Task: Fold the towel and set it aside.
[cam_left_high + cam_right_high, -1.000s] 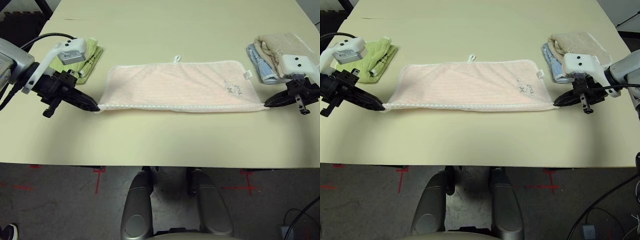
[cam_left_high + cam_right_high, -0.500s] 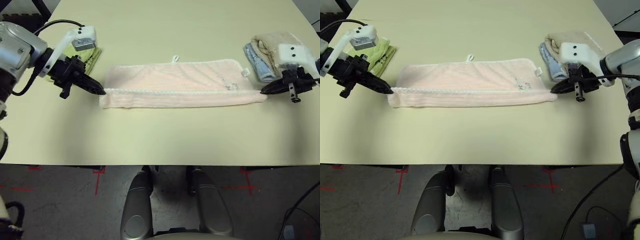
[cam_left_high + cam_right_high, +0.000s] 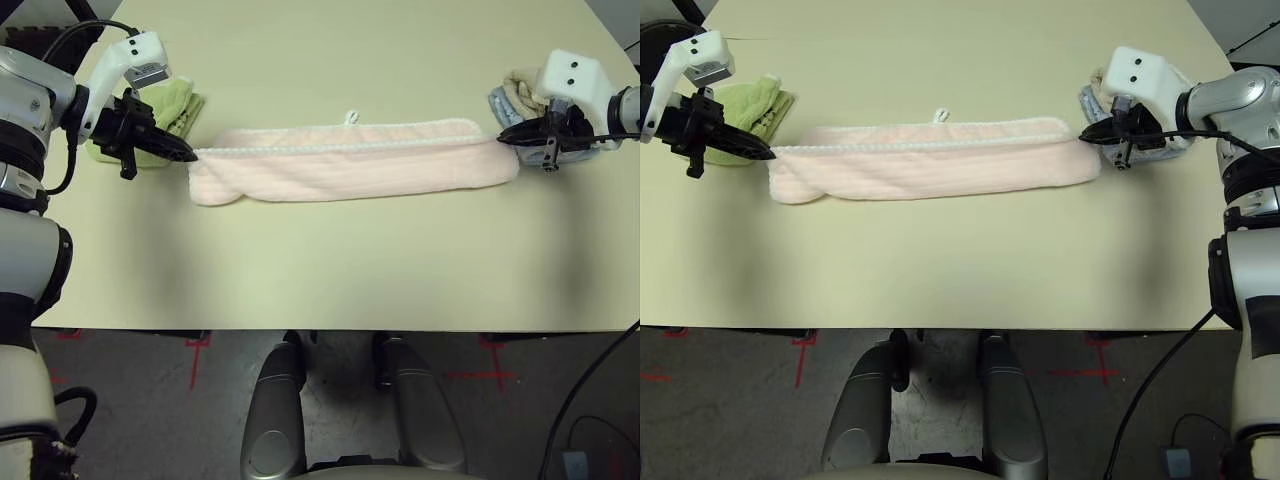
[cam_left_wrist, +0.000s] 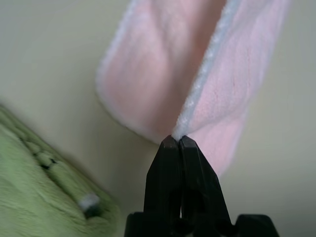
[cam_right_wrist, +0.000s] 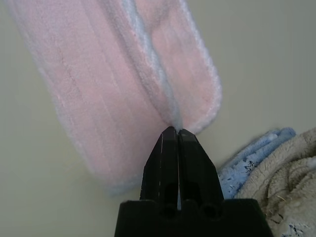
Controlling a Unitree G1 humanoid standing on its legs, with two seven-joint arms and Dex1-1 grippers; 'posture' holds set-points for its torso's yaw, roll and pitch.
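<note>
We see the pink towel (image 3: 350, 170) on the tabletop (image 3: 330, 270), half folded lengthwise; our left end effector (image 3: 183, 155) and right end effector (image 3: 508, 135) grip its trimmed corners; setting it aside is left

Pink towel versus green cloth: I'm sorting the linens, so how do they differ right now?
The pink towel is stretched out long across the table middle; the green cloth is a small bundle at the left. The towel is pinched at both ends by the left gripper and right gripper; the cloth lies free. Both are terry.
</note>
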